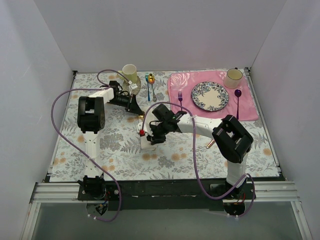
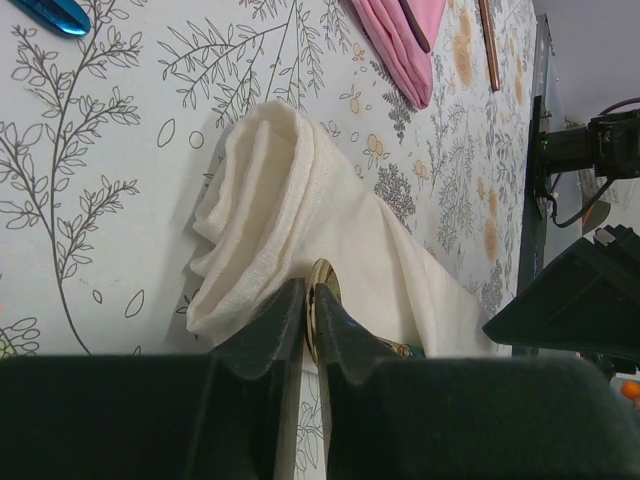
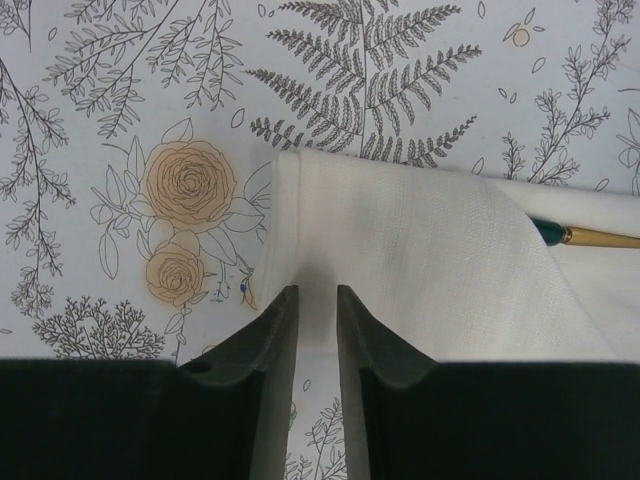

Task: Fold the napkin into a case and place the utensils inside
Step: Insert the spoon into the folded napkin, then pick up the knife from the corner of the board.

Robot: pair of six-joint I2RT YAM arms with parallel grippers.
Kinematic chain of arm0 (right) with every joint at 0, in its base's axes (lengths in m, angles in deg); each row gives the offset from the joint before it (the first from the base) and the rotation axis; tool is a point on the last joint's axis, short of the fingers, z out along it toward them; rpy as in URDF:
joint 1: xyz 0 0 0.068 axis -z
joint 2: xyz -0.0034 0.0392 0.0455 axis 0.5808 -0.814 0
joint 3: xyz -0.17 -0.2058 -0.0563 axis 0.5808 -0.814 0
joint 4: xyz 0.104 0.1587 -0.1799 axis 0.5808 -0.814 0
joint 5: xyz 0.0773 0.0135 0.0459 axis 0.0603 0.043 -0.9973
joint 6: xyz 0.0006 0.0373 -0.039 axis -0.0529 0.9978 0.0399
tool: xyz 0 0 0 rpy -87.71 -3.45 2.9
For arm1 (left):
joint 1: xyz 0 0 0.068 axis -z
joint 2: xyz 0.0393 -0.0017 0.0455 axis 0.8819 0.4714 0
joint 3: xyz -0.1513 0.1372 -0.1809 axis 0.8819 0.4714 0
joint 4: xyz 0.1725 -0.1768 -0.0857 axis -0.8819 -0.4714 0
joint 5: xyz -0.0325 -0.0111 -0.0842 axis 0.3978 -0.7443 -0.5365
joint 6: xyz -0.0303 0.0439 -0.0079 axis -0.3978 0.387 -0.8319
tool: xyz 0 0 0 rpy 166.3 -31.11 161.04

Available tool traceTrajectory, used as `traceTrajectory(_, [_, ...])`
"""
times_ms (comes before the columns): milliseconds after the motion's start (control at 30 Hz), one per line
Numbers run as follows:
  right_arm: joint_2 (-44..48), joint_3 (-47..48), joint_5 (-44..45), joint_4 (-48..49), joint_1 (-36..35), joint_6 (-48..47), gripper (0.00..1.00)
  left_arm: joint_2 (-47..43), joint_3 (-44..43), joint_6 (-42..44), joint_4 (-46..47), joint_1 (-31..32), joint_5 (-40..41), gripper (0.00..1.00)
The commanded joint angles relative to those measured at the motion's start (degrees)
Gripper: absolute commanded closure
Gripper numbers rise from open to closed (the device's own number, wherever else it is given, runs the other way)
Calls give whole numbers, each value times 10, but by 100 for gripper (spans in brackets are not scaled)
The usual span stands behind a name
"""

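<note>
Two arms meet near the middle of the flower-printed tabletop (image 1: 125, 160). The left pincer (image 2: 310, 300) is closed on the gold bowl of the spoon (image 2: 322, 280), which stands edge-on between its tips at the lower middle of the left wrist view. A bit of the spoon's gold and teal handle shows to the right, at the lower edge of the napkin (image 2: 290, 200). The napkin is a cream cloth, here bunched in loose rolled folds just beyond the tips. In the right wrist view it lies smoother, a folded sheet across the middle and right of the frame, with the teal and gold handle poking out from under its right side. The right pincer (image 3: 318, 292) sits at the sheet's lower left edge, its jaws a narrow gap apart with cloth showing in the gap; whether they pinch it I cannot tell. From above, the napkin is mostly hidden under that pincer at the centre. The copper-coloured knife (image 1: 210, 143) lies right of centre, partly behind the right arm and well apart from the napkin. In the upper right a pink placemat (image 1: 250, 107) carries a patterned plate (image 1: 210, 96), a purple fork (image 1: 180, 100), a purple spoon (image 1: 238, 97) and a cream mug (image 1: 233, 77). A pale green mug (image 1: 130, 74) and a blue-handled spoon (image 1: 148, 90) lie at the upper middle.
</note>
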Motion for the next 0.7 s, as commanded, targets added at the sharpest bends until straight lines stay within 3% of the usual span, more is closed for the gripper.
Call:
traceTrajectory(0, [27,40,3,10,1,39,64,-53,-11,-4,16,5,18,82])
traceTrajectory(33, [32,43,2,7,5,45,60,-56,-17,-10,27,4,20,75])
traceTrajectory(333, [125,35,27,-15,43,134,49,-138,-6,-49,141,4,58,55])
traceTrajectory(367, [135,26,33,-13,46,157,48,-150,-6,-46,145,4,59,45])
traceTrajectory(433, [163,1,57,-4,62,184,45,-160,-7,-27,148,5,64,38])
traceTrajectory(600, [197,-21,173,-22,131,393,46,-238,57,-40,236,6,89,33])
traceTrajectory(667, [212,-47,214,-31,185,460,47,-275,100,-87,334,6,109,32])
